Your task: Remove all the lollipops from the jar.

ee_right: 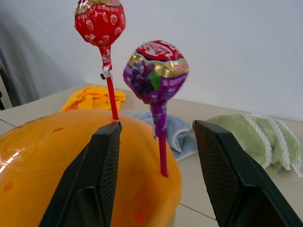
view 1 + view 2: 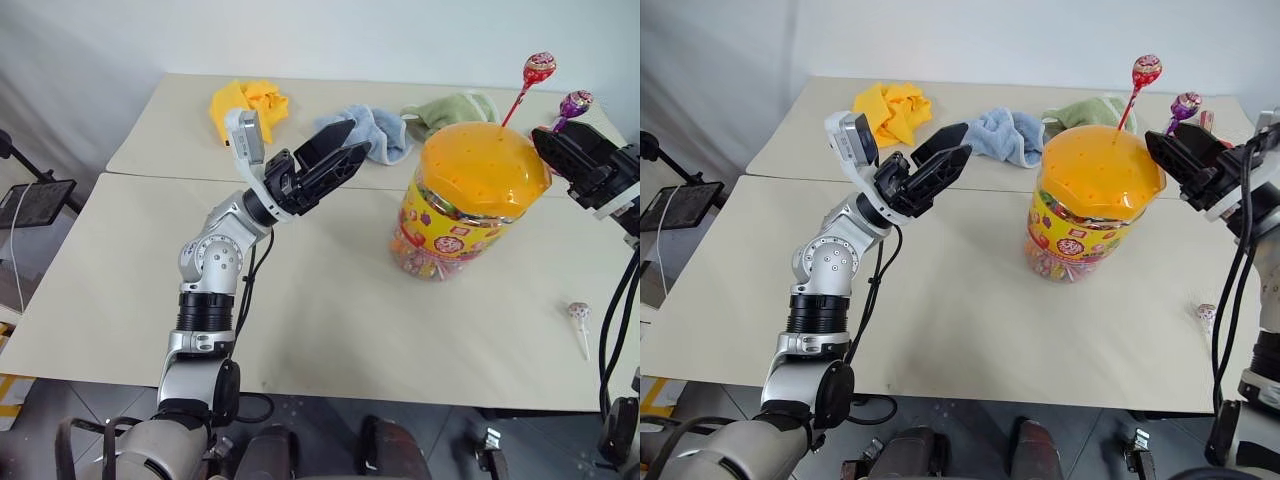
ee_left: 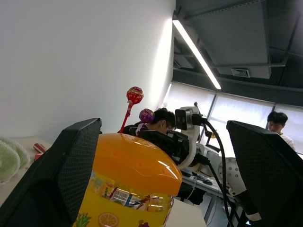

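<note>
Large clear plastic jar (image 2: pixel 470 200) with orange domed lid and yellow cartoon label, on beige table (image 2: pixel 330 310); red-wrapped lollipop (image 1: pixel 100 21) and purple-wrapped lollipop (image 1: pixel 155 71) upright in lid holes; silvery-pink lollipop (image 2: pixel 580 316) lying on table nearby; right gripper (image 1: pixel 158 156) open around purple stick, not touching; left gripper (image 2: pixel 335 160) open, empty

The two head views look down and forward from above the pale beige worktop (image 2: pixel 330 320), side by side, sharing nearly the same spread of it. The left wrist view sits low beside the big clear plastic jar with the orange domed lid (image 3: pixel 135 165) and looks slightly upward, past it toward the ceiling lights. The right wrist view hovers very near that lid, facing the red foil lollipop (image 1: pixel 99 21) and purple foil lollipop (image 1: pixel 156 71), which the head views also show.
</note>
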You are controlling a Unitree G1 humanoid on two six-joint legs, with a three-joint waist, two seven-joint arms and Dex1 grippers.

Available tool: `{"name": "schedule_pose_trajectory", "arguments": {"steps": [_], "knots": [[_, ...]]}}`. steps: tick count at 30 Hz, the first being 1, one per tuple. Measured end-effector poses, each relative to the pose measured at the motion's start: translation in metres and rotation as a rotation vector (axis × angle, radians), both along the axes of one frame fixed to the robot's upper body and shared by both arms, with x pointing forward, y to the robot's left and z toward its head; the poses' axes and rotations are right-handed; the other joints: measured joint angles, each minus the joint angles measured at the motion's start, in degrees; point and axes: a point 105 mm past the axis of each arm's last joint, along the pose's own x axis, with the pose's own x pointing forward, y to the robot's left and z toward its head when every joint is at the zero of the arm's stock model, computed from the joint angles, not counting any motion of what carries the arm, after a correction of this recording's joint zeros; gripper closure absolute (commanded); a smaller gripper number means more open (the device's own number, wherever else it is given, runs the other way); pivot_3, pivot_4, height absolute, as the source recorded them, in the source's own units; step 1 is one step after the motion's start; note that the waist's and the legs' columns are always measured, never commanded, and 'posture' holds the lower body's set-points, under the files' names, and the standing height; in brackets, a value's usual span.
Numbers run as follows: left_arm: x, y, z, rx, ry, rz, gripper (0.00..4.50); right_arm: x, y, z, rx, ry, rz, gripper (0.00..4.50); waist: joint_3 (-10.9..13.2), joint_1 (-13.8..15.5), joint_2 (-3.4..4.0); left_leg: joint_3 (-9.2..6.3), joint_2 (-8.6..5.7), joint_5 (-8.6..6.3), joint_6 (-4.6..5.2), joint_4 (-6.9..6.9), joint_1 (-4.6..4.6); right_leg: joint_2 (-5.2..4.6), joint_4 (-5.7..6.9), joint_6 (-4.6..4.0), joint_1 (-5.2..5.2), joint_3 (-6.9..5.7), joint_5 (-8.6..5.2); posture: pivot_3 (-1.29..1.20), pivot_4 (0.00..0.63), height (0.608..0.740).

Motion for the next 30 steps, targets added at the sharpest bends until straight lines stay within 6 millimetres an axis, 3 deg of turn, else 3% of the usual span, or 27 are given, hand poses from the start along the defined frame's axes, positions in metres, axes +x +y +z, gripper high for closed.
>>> {"name": "schedule_pose_trajectory", "arguments": {"steps": [3,10,15,20,22,24,28,29,30], "knots": [[0.000,0.000,0.000,0.000,0.000,0.000,0.00,0.001,0.000,-0.001,0.006,0.004,0.001,2.47,0.0,-0.1,0.00,0.00,0.01,0.00,0.00,0.00,0.00,0.00,0.00,0.00,0.00,-0.01,0.00,0.00,0.150,0.740],[-0.002,-0.002,0.006,-0.026,-0.009,-0.018,0.00,0.000,0.000,-0.001,0.015,-0.001,0.009,4.45,0.0,0.0,0.00,0.00,0.00,0.00,0.00,-0.01,-0.01,0.00,-0.01,0.00,0.00,-0.01,0.00,0.00,0.150,0.740],[-0.006,-0.003,0.005,-0.010,-0.037,-0.047,0.00,-0.010,-0.008,0.014,0.070,-0.064,0.026,4.45,0.0,0.0,0.00,0.00,0.00,0.00,0.00,-0.04,-0.01,0.00,0.00,0.00,-0.02,-0.04,0.00,0.00,0.150,0.740],[-0.016,0.000,0.000,0.098,-0.165,-0.085,0.00,-0.036,-0.048,0.049,0.118,-0.136,-0.099,4.45,0.0,0.2,0.00,-0.01,-0.01,0.00,0.00,-0.03,-0.06,0.00,-0.04,0.00,-0.02,-0.07,0.00,0.00,0.150,0.740],[-0.021,-0.005,-0.008,0.179,-0.220,-0.109,0.00,-0.044,-0.065,0.047,0.086,-0.087,-0.174,4.45,0.0,0.3,0.00,-0.05,-0.01,0.00,0.00,-0.05,-0.07,0.00,-0.05,0.00,-0.02,-0.10,0.00,0.00,0.150,0.740],[-0.027,-0.010,-0.024,0.308,-0.285,-0.145,0.00,-0.049,-0.089,0.012,-0.029,0.129,-0.308,4.45,0.0,0.5,0.00,-0.05,-0.01,0.00,0.00,-0.06,-0.12,0.00,-0.10,0.00,-0.02,-0.14,0.00,0.00,0.150,0.740],[-0.032,-0.010,-0.058,0.531,-0.356,-0.213,0.00,-0.088,-0.125,-0.139,-0.375,0.808,-0.472,4.45,-0.1,0.8,-0.05,0.12,-0.05,-0.01,0.02,-0.13,-0.15,-0.05,-0.28,0.00,-0.06,-0.06,0.00,0.00,0.150,0.740],[-0.032,-0.011,-0.060,0.537,-0.352,-0.221,0.00,-0.099,-0.127,-0.166,-0.413,0.913,-0.474,4.45,0.0,0.7,0.04,0.24,-0.06,-0.01,0.07,-0.05,-0.17,-0.06,-0.29,0.00,-0.09,0.03,0.00,0.00,0.150,0.740],[-0.033,-0.011,-0.060,0.536,-0.352,-0.223,0.00,-0.104,-0.127,-0.177,-0.423,0.951,-0.471,4.45,0.0,0.6,0.06,0.27,-0.07,0.02,0.12,0.01,-0.20,-0.09,-0.29,0.00,-0.10,0.09,0.00,0.00,0.150,0.740]]}}
